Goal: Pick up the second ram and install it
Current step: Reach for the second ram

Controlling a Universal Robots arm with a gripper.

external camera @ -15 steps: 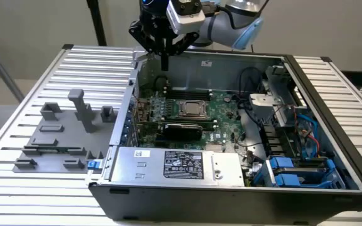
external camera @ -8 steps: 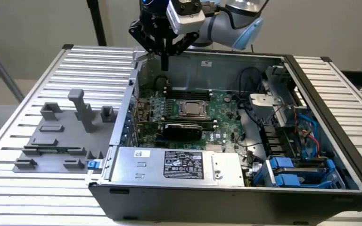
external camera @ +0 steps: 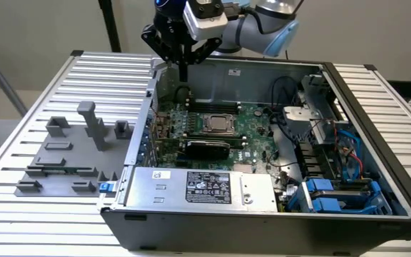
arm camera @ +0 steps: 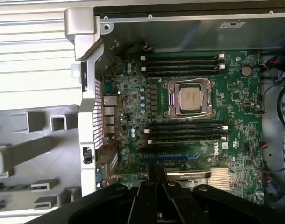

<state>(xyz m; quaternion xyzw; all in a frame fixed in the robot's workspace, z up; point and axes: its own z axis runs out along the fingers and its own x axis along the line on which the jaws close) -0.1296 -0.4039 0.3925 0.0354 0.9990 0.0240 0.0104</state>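
A slim green ram stick (external camera: 54, 170) lies in the grey holder (external camera: 55, 184) on the slatted table, at the exterior view's left of the open computer case; the wrist view catches it as a green strip (arm camera: 4, 187). My gripper (external camera: 182, 68) hangs over the case's back left corner, above the motherboard (external camera: 248, 126) and far from that stick. Its fingers (arm camera: 149, 196) are pressed together, shut, and I see nothing between them. Dark ram slots (arm camera: 184, 131) with white latches run on both sides of the processor socket (arm camera: 188, 99); I cannot tell whether any holds a stick.
The case wall (external camera: 147, 115) stands between the motherboard and the holder. Grey posts (external camera: 91, 126) rise from the holder. A power supply (external camera: 198, 187) fills the case's front, with cables and blue drive bays (external camera: 334, 195) at the exterior view's right.
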